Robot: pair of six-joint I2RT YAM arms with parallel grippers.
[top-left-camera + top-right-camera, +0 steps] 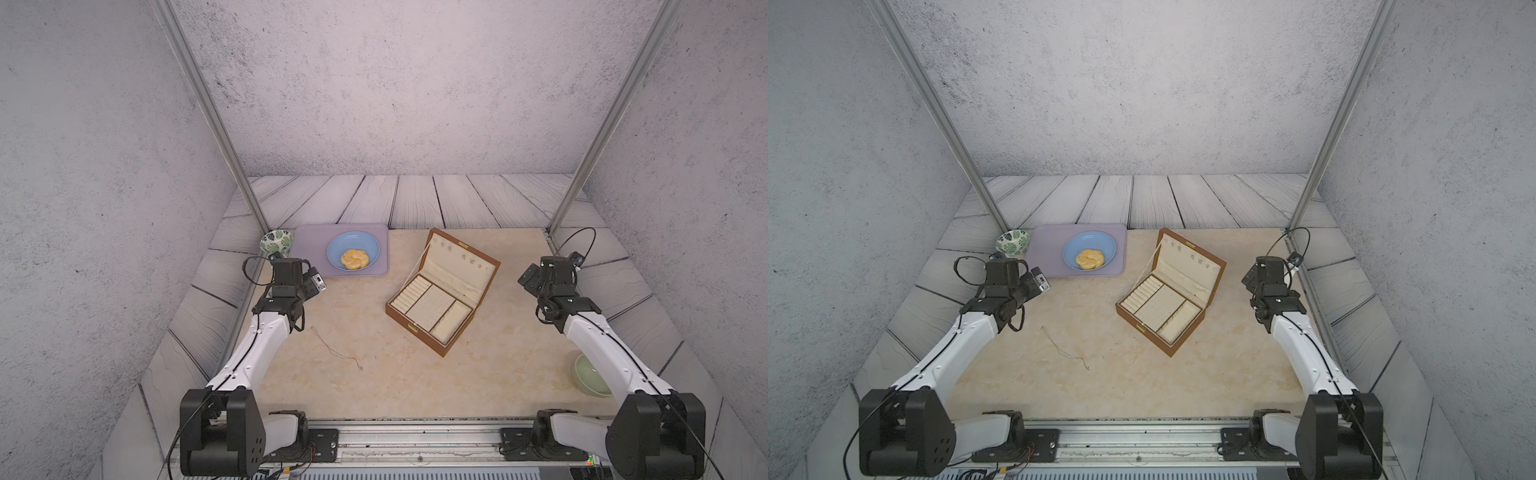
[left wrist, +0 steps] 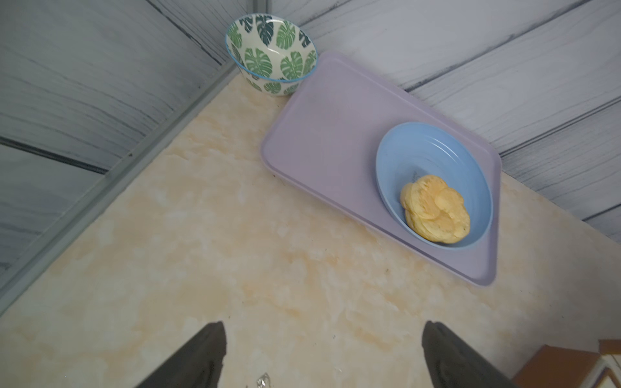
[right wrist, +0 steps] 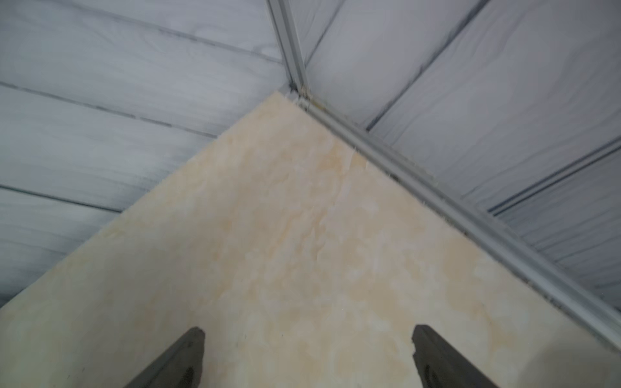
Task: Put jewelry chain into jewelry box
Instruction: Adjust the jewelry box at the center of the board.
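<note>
Jewelry chain [image 1: 336, 347] is just lying loose on the desk [image 1: 395, 386], near-left of the jewelry box [image 1: 442, 291] and well apart from it, with nothing between them. The box sits open at an angle, lid up.

Far left there's a lilac tray [image 1: 311, 249] with a blue bowl [image 1: 353, 241] holding a pastry [image 1: 354, 259], and a leaf-print bowl [image 1: 276, 242] just beside it. A pale green bowl [image 1: 588, 374] peeks out behind the right arm in a top view.

Both top views hide the jaws. The wrist views show left jaws and right jaws spread wide, gripping nothing. The left wrist view catches the tray and a box corner, while the right wrist view shows bare desk.
</note>
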